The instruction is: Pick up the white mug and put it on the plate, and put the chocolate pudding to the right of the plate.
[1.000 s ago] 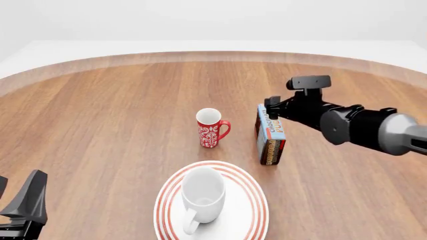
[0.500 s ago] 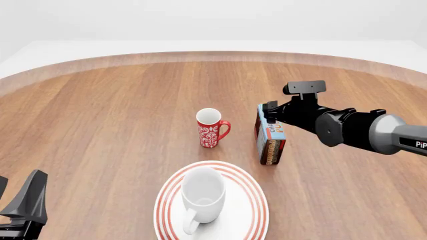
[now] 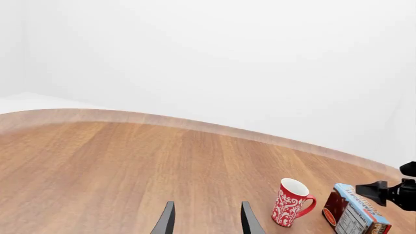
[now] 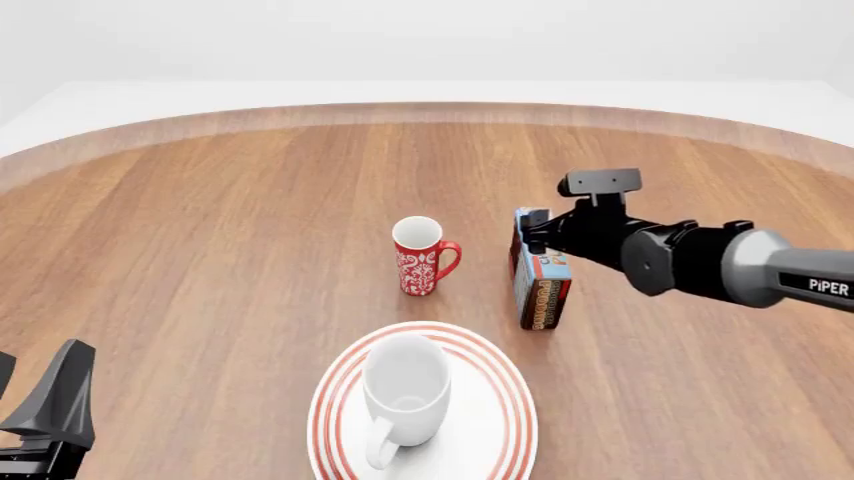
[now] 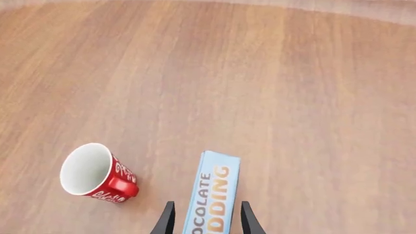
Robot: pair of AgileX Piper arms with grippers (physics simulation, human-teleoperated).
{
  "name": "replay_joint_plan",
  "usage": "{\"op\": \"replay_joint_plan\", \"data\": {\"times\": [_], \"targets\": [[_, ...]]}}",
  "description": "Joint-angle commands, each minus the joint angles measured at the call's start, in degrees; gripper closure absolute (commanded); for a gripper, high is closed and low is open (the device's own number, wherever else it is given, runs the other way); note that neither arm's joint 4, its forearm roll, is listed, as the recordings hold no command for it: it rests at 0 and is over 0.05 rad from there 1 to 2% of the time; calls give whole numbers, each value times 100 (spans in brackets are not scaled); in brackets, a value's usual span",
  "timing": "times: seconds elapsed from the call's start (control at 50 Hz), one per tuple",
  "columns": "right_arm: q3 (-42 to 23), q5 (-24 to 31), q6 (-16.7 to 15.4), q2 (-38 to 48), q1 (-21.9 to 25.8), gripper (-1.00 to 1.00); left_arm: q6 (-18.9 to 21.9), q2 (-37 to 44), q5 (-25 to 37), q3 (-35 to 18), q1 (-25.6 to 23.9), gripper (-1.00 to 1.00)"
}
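Wood-grain table (image 4: 200, 250) under me, white walls behind. The white mug (image 4: 404, 392) stands upright on the plate (image 4: 514, 425), handle toward me. The pudding (image 4: 539, 272) stands on edge beyond the plate's right side, with the red mug (image 4: 422, 256) to its left. My right gripper (image 5: 204, 219) straddles the box's top, fingers apart on either side, not closed on it. My left gripper (image 3: 204, 222) hangs open, well away at the near left.
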Motion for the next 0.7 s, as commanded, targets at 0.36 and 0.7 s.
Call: {"op": "replay_joint_plan", "data": {"times": [0.36, 0.7], "targets": [[-183, 175, 91, 193, 32, -100, 1, 0, 7, 1, -9, -100], [-222, 239, 158, 249, 10, -100, 6, 0, 9, -1, -12, -100]]}}
